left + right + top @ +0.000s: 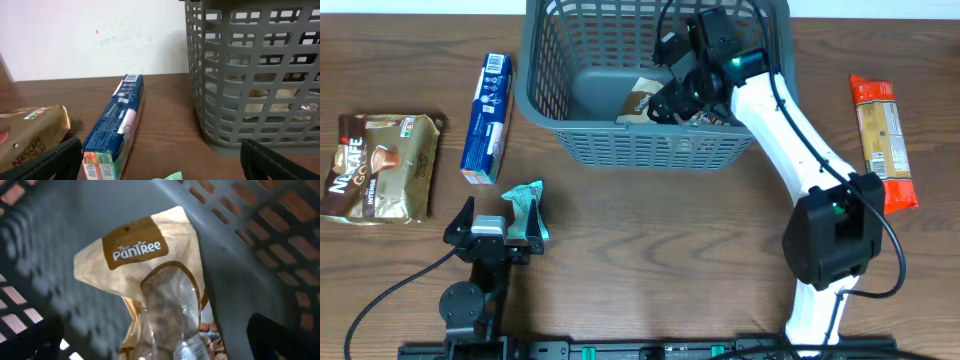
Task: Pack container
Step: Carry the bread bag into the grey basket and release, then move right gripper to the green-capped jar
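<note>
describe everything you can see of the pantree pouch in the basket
The pouch is cream-tan with a crinkled, soft look, a brown label reading "The Pantree" in white, and a brown-edged clear window showing brownish contents. It lies tilted inside the container, on its solid grey base beside a lattice wall; whether it touches that wall is unclear. The right gripper hangs over it, jaws spread wide either side, not pinching it.

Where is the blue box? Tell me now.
In the overhead view, the blue box lies left of the basket, between it and the Nescafe pouch.
</note>
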Action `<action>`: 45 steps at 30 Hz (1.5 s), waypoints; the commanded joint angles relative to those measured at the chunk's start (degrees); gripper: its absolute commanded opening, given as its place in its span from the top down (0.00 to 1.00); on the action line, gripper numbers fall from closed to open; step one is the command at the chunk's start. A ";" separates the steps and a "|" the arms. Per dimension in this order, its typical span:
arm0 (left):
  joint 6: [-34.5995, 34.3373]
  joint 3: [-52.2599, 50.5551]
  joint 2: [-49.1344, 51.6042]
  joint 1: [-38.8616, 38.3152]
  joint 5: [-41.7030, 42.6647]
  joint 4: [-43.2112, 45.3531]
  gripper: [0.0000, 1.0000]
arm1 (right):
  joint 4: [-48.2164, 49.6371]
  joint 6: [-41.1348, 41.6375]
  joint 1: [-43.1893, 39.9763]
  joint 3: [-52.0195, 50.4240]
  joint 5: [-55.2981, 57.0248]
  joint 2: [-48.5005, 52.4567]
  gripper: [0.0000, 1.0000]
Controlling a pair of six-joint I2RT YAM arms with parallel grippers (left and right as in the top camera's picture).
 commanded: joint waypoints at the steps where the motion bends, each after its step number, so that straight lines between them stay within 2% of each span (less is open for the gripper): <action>1: 0.55 -0.13 -0.35 -0.24 0.17 0.26 0.02 | -1.03 11.82 -0.76 4.07 5.79 -6.14 0.01; 4: 0.55 -0.13 -0.35 -0.24 0.17 0.26 0.01 | -4.74 17.33 -1.62 8.09 13.16 -9.88 0.01; 10: 0.55 -0.13 -0.35 -0.24 0.17 0.26 0.01 | -13.53 19.91 -3.98 18.18 18.36 -16.96 0.01; 16: 0.55 -0.13 -0.35 -0.24 0.17 0.26 0.01 | -23.21 34.58 -8.50 22.99 28.30 -24.48 0.01; 20: 0.55 -0.13 -0.35 -0.24 0.17 0.26 0.02 | -32.46 47.28 -14.19 22.99 30.16 -28.04 0.01; 25: 0.55 -0.13 -0.35 -0.24 0.17 0.26 0.01 | -41.94 54.10 -21.49 22.93 30.21 -28.87 0.01; 36: 0.55 -0.13 -0.35 -0.24 0.17 0.26 0.02 | -47.04 58.27 -29.51 14.43 30.16 -28.81 0.01; 45: 0.55 -0.13 -0.35 -0.24 0.17 0.26 0.01 | -38.99 61.66 -31.76 -4.26 28.39 -28.81 0.01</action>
